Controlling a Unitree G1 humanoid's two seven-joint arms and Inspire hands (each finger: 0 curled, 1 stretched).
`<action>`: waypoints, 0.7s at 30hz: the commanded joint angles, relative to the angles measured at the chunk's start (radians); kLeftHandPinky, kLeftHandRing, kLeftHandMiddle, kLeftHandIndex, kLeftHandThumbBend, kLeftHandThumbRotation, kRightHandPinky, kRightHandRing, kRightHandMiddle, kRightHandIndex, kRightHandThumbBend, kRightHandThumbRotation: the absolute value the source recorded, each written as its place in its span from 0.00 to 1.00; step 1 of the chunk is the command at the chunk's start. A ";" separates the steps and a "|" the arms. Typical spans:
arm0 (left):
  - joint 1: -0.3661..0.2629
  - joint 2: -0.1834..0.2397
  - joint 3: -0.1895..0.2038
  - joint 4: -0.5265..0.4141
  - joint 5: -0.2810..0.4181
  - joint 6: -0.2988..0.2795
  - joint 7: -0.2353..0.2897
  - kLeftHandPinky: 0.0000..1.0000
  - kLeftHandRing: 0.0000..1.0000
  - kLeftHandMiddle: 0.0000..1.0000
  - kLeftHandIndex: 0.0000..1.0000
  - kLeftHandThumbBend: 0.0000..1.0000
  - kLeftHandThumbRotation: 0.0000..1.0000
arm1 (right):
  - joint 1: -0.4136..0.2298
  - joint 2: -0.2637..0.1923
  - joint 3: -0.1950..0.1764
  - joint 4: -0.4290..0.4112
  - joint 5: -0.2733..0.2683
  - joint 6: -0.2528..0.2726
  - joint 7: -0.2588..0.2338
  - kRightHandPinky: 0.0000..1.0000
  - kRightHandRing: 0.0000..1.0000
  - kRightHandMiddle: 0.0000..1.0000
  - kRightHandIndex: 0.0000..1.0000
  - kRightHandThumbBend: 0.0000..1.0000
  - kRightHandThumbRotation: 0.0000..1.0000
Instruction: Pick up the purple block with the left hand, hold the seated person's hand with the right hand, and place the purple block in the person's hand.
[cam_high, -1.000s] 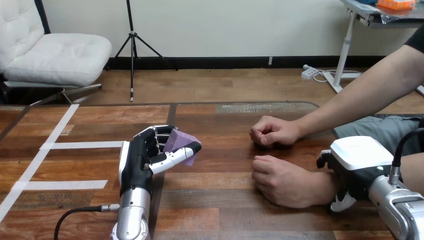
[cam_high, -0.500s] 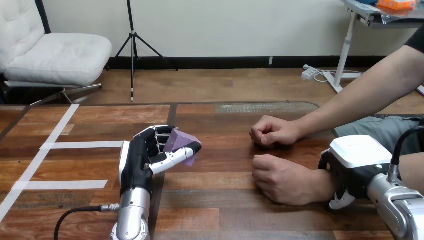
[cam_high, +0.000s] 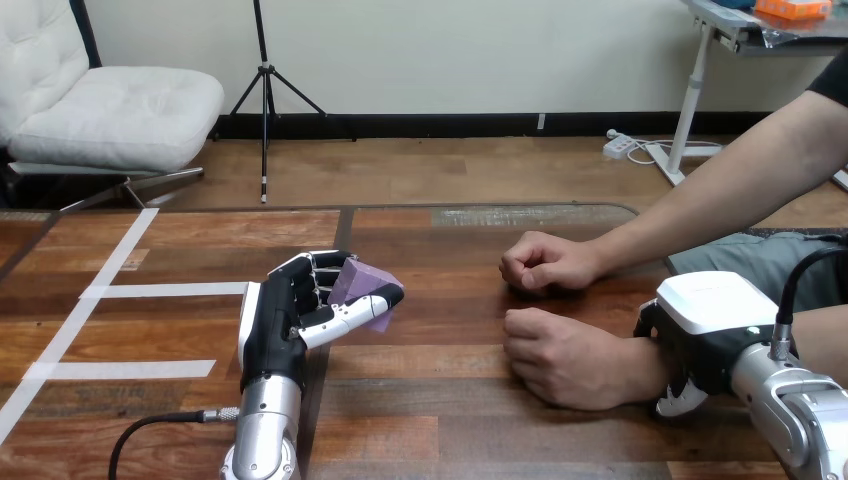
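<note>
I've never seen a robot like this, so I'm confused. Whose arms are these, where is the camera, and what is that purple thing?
The camera sits on the robot's head and looks down at a wooden table. That means the silver arms coming in from the bottom are the robot's own. Its left hand has its fingers curled round a purple block.

A person sits at the right side, with both fists resting on the table. The robot's right hand is wrapped over the wrist of the person's nearer hand. The farther hand lies free.

The nearer hand is closed, so the block has not been handed over yet.
</note>
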 joint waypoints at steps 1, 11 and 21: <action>-0.066 0.017 -0.001 -0.054 0.005 -0.022 -0.003 0.37 0.43 0.48 0.49 0.83 0.00 | -0.024 0.002 0.013 0.046 0.020 0.027 0.024 0.50 0.60 0.65 0.68 0.76 0.03; -0.066 0.017 0.003 -0.055 0.000 -0.026 -0.008 0.37 0.42 0.48 0.49 0.83 0.00 | -0.013 0.006 0.010 0.028 0.042 0.040 0.028 0.50 0.61 0.65 0.67 0.75 0.00; -0.067 0.018 0.001 -0.056 0.004 -0.027 -0.002 0.37 0.42 0.48 0.49 0.83 0.00 | -0.020 -0.005 0.023 0.040 0.055 0.028 0.041 0.44 0.56 0.62 0.66 0.75 0.00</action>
